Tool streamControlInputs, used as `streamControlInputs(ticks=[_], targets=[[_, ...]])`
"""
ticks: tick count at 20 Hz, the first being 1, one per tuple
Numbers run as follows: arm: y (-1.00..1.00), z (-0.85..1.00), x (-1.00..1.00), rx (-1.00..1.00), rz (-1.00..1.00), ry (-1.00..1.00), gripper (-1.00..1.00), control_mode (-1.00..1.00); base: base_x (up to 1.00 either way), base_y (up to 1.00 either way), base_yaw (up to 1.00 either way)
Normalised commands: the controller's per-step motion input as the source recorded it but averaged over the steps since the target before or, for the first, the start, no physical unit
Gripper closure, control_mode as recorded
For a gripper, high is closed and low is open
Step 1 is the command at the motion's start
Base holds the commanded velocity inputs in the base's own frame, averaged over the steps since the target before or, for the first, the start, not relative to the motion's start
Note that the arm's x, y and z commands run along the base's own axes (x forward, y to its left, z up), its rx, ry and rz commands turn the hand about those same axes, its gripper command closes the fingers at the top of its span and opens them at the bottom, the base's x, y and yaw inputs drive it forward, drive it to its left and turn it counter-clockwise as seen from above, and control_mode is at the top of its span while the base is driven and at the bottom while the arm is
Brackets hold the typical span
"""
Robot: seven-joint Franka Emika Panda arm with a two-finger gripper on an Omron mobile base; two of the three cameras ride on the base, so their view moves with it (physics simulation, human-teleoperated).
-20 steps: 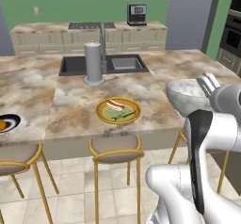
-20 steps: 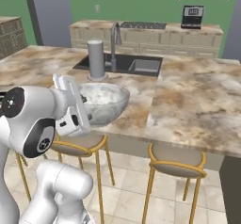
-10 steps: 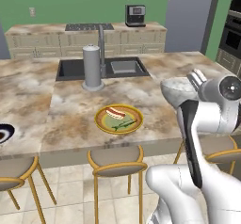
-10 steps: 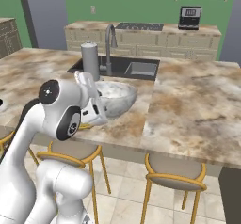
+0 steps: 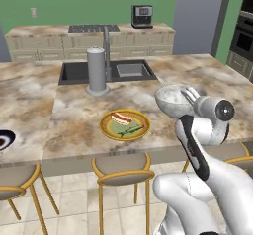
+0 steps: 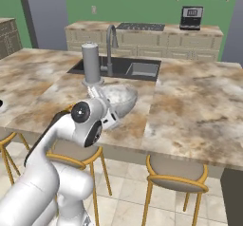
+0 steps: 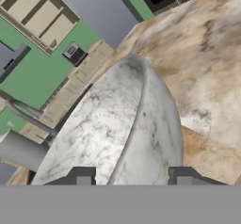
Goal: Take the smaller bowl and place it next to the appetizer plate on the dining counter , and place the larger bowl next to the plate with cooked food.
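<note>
While the wide grey-and-white marbled larger bowl [image 5: 172, 98] hangs in the gripper [image 7: 132, 177], pinched by its rim between the two dark fingertips, it is carried just above the beige-brown marbled dining desk [image 5: 74, 113], to the right of the orange-rimmed plate with cooked food [image 5: 124, 124]. Setting it down beside that plate appears to be what is left. The small dark appetizer plate [image 5: 5, 140] lies far left. The arm is folded, its elbow raised, its wrist reaching forward over the desk edge.
</note>
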Motion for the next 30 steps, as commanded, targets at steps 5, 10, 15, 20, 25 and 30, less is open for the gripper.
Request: streamControlInputs(ticks=[5,10,15,20,25,30], targets=[[-0.21,-0.16,0.72,0.0,0.01,0.0,1.0,-1.0,0.0,0.0,0.0],[-0.08,0.0,0.43,0.0,0.0,0.03,1.0,-1.0,0.0,0.0,0.0],[-0.23,-0.03,0.62,0.1,0.02,0.15,1.0,-1.0,0.0,0.0,0.0],[0.0,-0.49,0.0,0.05,0.06,0.13,1.0,-1.0,0.0,0.0,0.0],[-0.06,-0.53,0.04,0.01,0.04,0.03,1.0,-1.0,0.0,0.0,0.0],[-0.22,-0.24,0.24,-0.03,0.0,0.0,1.0,-1.0,0.0,0.0,0.0]])
